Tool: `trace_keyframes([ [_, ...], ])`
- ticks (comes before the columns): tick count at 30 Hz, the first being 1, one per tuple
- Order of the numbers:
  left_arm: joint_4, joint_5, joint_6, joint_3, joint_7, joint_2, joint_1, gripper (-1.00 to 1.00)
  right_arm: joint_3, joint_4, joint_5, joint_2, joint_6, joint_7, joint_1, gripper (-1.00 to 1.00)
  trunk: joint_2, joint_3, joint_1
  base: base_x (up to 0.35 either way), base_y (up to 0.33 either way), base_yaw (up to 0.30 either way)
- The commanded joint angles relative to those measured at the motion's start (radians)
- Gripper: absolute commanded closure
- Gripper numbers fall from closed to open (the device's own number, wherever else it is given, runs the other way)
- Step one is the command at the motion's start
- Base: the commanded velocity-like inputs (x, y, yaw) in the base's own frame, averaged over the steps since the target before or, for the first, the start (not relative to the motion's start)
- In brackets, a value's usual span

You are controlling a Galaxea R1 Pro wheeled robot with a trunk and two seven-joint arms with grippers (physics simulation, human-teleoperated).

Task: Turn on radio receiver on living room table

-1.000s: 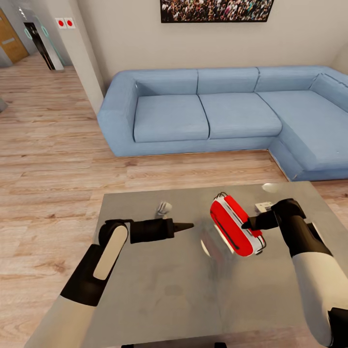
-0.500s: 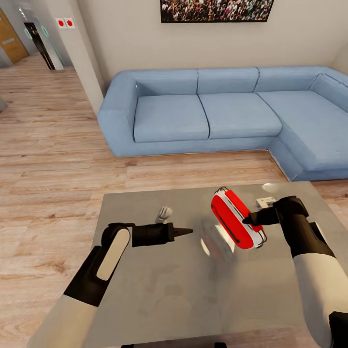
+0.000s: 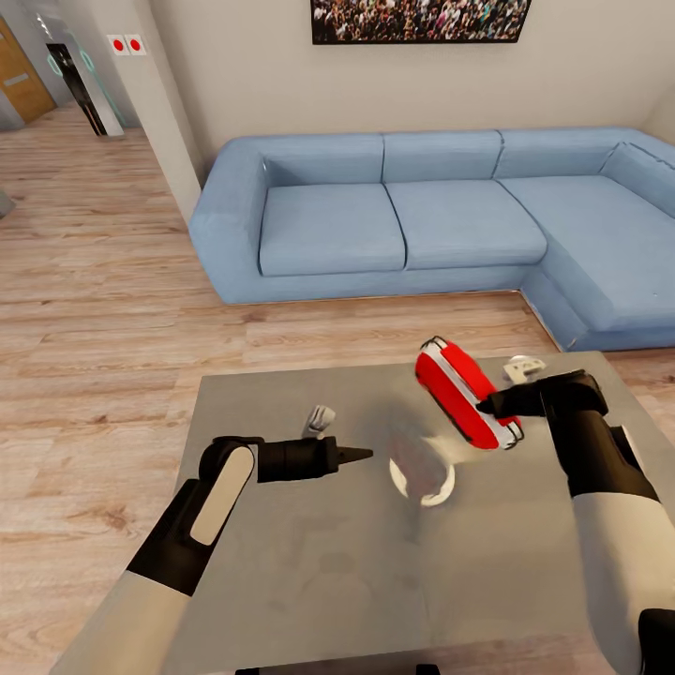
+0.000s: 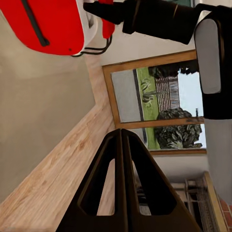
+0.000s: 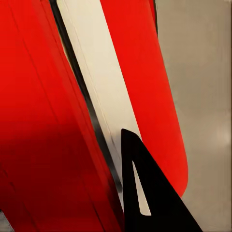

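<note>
Beyond both our grippers the blue sectional sofa [image 3: 450,216] fills the far side of the living room. Beneath them spreads the table [image 3: 328,562], its glossy grey top with small white objects on it.

The radio receiver [image 3: 464,394] is held up tilted above the table, right at the tip of our right gripper [image 3: 487,407], which looks closed on the radio's red and white side and holding it. In the right wrist view the dark fingertip lies against the white trim of the red body [image 5: 72,96].

Our left gripper [image 3: 361,456] hovers over the tabletop, well apart from the radio, its fingers closed together and empty.

We judge the task to be in its contact stage: we are at the radio, but nothing confirms it is switched on. Pressing the control remains.
</note>
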Motion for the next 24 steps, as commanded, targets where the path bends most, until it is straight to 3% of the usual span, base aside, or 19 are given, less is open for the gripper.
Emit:
trace_keyframes([
  [1,0.000,0.000,0.000,0.000,0.000,0.000,0.000,1.00,0.000,-0.003,-0.011,0.005,-0.013,-0.014,0.007,1.00,0.000,0.000,0.000,0.000,0.000,0.000],
  [4,0.000,0.000,0.000,0.000,0.000,0.000,0.000,1.00,-0.006,-0.013,-0.014,0.018,-0.060,-0.050,0.037,1.00,0.000,0.000,0.000,0.000,0.000,0.000],
  [11,0.000,0.000,0.000,0.000,0.001,0.000,0.000,1.00,-0.062,-0.005,-0.017,0.055,-0.135,-0.095,0.094,1.00,0.000,0.000,0.000,0.000,0.000,0.000],
  [24,0.000,0.000,0.000,0.000,0.000,0.000,0.000,1.00,-0.079,0.103,-0.021,0.063,-0.214,-0.120,0.098,1.00,0.000,0.000,0.000,0.000,0.000,0.000],
])
